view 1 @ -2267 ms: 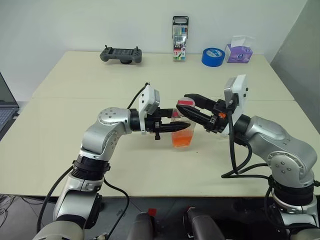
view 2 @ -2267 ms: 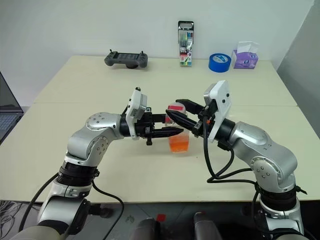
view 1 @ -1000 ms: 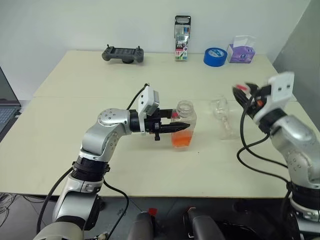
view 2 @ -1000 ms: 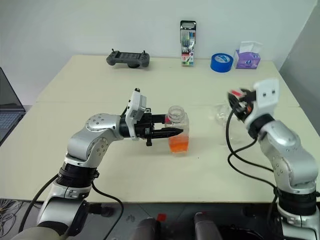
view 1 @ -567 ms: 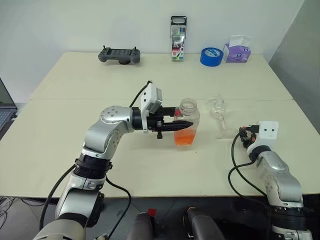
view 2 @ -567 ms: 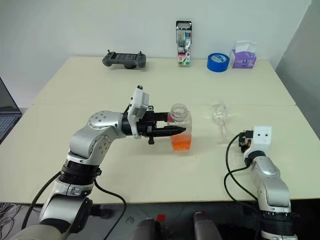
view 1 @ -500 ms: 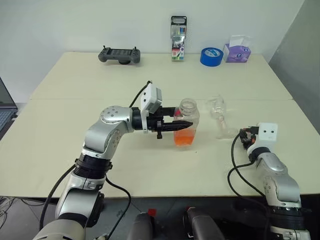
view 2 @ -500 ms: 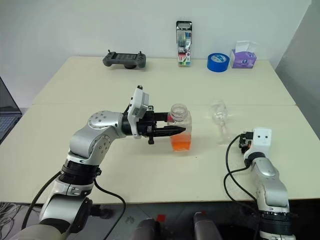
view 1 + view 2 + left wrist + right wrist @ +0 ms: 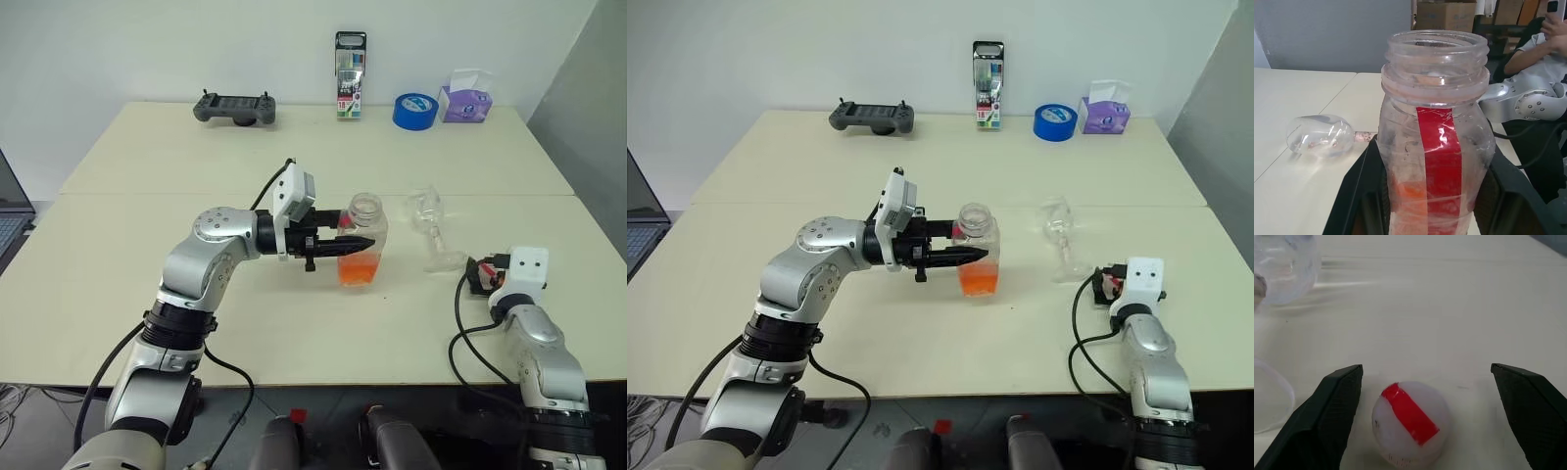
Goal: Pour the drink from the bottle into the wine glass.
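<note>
Left gripper is clamped on the bottle, black fingers hugging both sides of the clear plastic body, and the bottle is held upright above the cream table near the middle. Its wide neck is open, no cap on it, and the red label strip runs down the side facing the wrist camera. The drink sits low in the bottle, bright orange, filling only the bottom part.

Over to the bottle's three o'clock: the wine glass lies on its side on the table (not standing!), bowl toward the far edge, round foot toward the near right, well apart from the bottle.

Right gripper is low at the table's near right, at about four o'clock from the glass, its two black fingers spread wide. Between them, on the tabletop, lies the red-and-white cap, touching neither finger. The glass's foot shows just beside the cap.

Along the far edge, at twelve o'clock: a grey handheld controller, an upright pack of markers, a roll of blue tape and a purple tissue box.
</note>
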Robot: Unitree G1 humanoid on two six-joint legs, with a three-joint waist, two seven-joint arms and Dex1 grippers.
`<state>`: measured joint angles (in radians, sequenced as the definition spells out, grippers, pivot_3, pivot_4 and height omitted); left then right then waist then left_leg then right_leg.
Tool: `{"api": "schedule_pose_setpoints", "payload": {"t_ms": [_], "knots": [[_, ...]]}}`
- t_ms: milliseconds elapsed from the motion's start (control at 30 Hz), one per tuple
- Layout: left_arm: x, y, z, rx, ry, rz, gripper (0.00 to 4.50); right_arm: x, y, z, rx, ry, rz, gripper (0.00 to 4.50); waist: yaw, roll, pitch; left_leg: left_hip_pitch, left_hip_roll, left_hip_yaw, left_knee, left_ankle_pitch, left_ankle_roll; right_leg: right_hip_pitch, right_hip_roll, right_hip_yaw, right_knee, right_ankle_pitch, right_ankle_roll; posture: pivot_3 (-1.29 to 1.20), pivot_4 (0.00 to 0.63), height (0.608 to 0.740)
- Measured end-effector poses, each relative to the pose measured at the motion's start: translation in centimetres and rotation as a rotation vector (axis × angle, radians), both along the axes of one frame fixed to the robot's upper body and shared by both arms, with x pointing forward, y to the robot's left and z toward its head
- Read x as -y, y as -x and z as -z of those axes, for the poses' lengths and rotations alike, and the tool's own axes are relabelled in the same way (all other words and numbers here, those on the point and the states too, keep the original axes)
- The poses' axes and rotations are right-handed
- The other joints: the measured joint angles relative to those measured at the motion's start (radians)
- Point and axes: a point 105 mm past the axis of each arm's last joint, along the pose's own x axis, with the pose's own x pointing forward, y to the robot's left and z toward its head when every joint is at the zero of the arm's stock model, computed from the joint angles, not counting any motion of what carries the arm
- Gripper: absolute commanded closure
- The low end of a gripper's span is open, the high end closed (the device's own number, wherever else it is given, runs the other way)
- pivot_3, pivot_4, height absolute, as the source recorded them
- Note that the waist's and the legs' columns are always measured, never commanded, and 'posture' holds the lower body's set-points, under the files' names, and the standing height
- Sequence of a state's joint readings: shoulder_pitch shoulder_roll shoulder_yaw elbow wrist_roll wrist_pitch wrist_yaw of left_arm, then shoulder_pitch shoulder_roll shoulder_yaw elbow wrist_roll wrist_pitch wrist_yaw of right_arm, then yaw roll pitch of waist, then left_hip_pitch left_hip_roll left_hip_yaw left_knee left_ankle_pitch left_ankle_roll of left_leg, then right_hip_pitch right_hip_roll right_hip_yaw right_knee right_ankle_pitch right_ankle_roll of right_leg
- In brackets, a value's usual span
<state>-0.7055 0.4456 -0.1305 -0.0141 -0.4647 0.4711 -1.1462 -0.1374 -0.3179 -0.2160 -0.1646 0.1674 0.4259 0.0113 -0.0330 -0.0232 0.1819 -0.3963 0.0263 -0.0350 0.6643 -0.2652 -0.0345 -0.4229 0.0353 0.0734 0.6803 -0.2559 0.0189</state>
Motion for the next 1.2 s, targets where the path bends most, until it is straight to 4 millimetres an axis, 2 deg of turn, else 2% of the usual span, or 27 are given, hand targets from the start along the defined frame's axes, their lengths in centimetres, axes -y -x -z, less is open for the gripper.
{"api": "schedule_pose_setpoints", "payload": {"t_ms": [167,233,267,333,433,533,633,767,867,933,1033,1200], "knots": [[-0.2,-0.4,0.2,-0.009,0.004,-0.024,2.73,0.1,1.1,-6.7,0.184,0.19,-0.083,0.03,0.0,0.0,0.0,0.0,0.0,0.0,0.0,0.0,0.0,0.001,0.0,0.0,0.0,0.0,0.0,0.0,0.15,0.74],[-0.3,-0.6,0.1,-0.008,0.012,-0.044,2.73,-0.4,1.5,-8.6,0.237,0.197,-0.146,0.03,-0.001,0.0,0.0,0.0,0.0,0.0,0.0,0.0,0.0,0.001,0.0,0.0,0.0,0.0,0.0,0.0,0.15,0.74],[-0.4,-0.8,0.0,-0.007,0.015,-0.055,2.73,-1.2,1.7,-9.5,0.259,0.175,-0.212,0.03,-0.002,0.0,0.0,0.001,0.0,0.0,0.0,0.0,0.0,0.001,0.0,0.0,0.0,0.0,0.0,0.0,0.15,0.74],[-0.6,-1.4,0.0,0.002,0.025,-0.099,2.73,-4.2,2.0,-11.4,0.268,0.124,-0.446,0.03,-0.003,0.0,0.0,0.001,0.0,0.0,0.0,0.0,0.0,0.001,0.0,0.0,0.0,0.0,0.0,0.0,0.15,0.74],[-1.3,-3.4,0.2,0.015,0.05,-0.23,2.73,-8.5,4.0,-13.7,0.26,0.087,-0.777,0.03,0.001,0.0,0.0,0.001,0.0,-0.003,0.0,0.0,0.0,0.002,0.0,-0.002,0.0,0.0,0.0,0.0,0.15,0.74],[-3.3,-6.5,0.0,0.081,0.045,-0.459,2.73,-11.0,5.5,-14.5,0.187,0.034,-1.007,0.03,0.003,0.0,0.0,0.0,-0.001,-0.004,0.001,0.0,0.0,0.002,0.0,-0.002,0.0,0.0,0.0,0.0,0.15,0.74],[-5.9,-8.9,-0.8,0.145,0.058,-0.678,2.73,-13.0,6.5,-16.5,0.198,0.038,-1.153,0.03,0.002,0.0,0.0,0.0,-0.001,-0.004,0.001,0.0,0.0,0.002,0.0,-0.003,-0.001,0.0,0.0,0.0,0.15,0.74],[-9.5,-11.0,-1.7,0.219,0.082,-0.956,2.73,-14.8,6.4,-17.3,0.199,0.028,-1.235,0.03,0.003,-0.001,0.0,-0.001,0.0,-0.005,0.001,0.0,0.0,0.002,-0.002,-0.003,-0.001,0.0,0.0,0.0,0.15,0.74],[-12.8,-11.9,-1.8,0.234,0.112,-1.165,2.73,-15.6,6.0,-16.4,0.165,0.01,-1.268,0.03,0.003,-0.001,0.0,-0.002,0.0,-0.005,0.001,0.0,0.0,0.001,-0.003,-0.003,-0.001,0.003,-0.005,0.0,0.15,0.74],[-14.2,-12.1,-1.9,0.236,0.135,-1.25,2.73,-15.8,5.7,-15.9,0.151,0.014,-1.274,0.03,0.004,-0.001,0.0,-0.003,0.0,-0.005,0.001,0.0,0.0,0.001,-0.005,-0.004,-0.001,0.003,-0.005,0.0,0.15,0.74],[-15.6,-12.1,-1.7,0.24,0.175,-1.346,2.73,-15.9,5.5,-15.5,0.158,0.007,-1.275,0.03,0.005,-0.001,0.0,-0.003,0.0,-0.005,0.001,0.0,0.0,0.001,-0.007,-0.005,-0.001,0.003,-0.005,0.0,0.15,0.74],[-17.0,-12.2,0.6,0.145,0.244,-1.415,2.73,-16.0,4.9,-14.3,0.138,0.013,-1.272,0.03,0.006,-0.001,0.0,-0.003,-0.001,-0.005,0.002,0.0,0.0,0.001,-0.009,-0.005,0.0,0.004,-0.004,0.0,0.15,0.74]]}}
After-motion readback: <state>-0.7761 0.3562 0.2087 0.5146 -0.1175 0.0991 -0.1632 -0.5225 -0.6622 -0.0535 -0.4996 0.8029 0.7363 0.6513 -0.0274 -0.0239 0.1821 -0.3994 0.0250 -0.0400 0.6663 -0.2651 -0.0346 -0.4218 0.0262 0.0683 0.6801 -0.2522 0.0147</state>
